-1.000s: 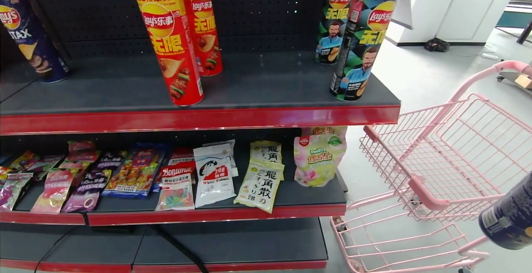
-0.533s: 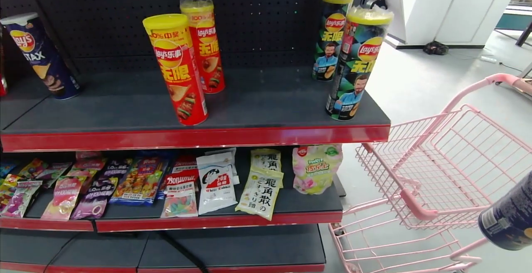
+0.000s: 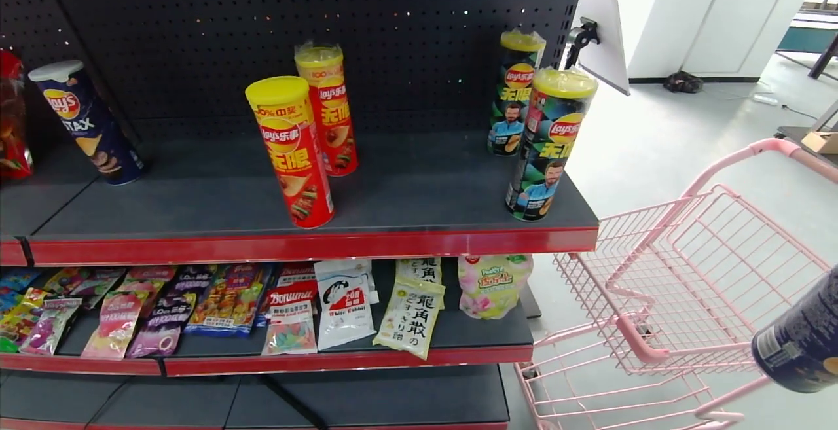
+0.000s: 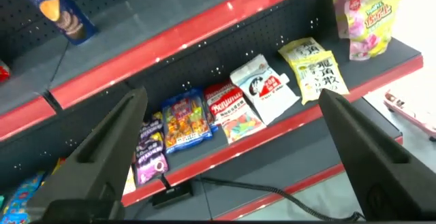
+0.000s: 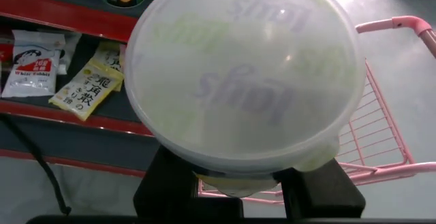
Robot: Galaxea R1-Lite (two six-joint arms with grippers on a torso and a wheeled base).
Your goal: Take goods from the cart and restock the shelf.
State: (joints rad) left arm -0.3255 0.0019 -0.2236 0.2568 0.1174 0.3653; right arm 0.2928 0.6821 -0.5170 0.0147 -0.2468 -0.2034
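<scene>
The right pincer grips a dark-blue chip can near the pink cart, not yet placed on the top shelf, while the left pincer hangs open and empty.

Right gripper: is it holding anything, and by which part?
Yes: a dark blue cylindrical chip can with a translucent plastic lid, gripped around its body behind the lid; the exact spot is hidden.
</scene>
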